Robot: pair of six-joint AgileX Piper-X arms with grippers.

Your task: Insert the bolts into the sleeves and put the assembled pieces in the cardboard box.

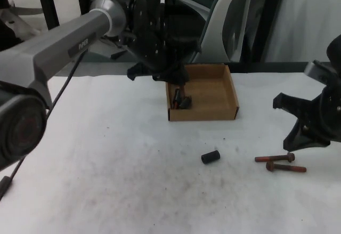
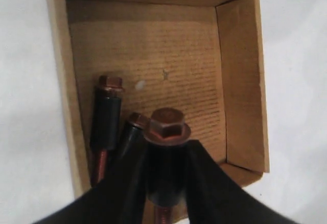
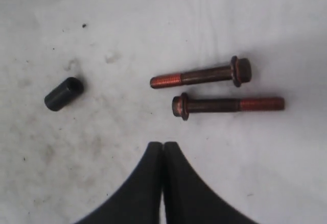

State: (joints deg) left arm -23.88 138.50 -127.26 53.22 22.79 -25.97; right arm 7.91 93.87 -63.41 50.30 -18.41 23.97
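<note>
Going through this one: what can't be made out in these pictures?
- Left wrist view: the threaded end of the copper bolt in a black sleeve, clamped in the left gripper, is cut off by the frame edge.
- Left wrist view: one assembled piece in the brown cardboard box lies mostly behind a gripper finger.
- High view: the box contents are too dark to count.

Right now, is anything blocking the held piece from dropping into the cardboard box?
Nothing visible. The left end effector holds the sleeved bolt above the open cardboard box. Two assembled pieces already lie along one wall, close beside it; the remaining floor is bare.
</note>
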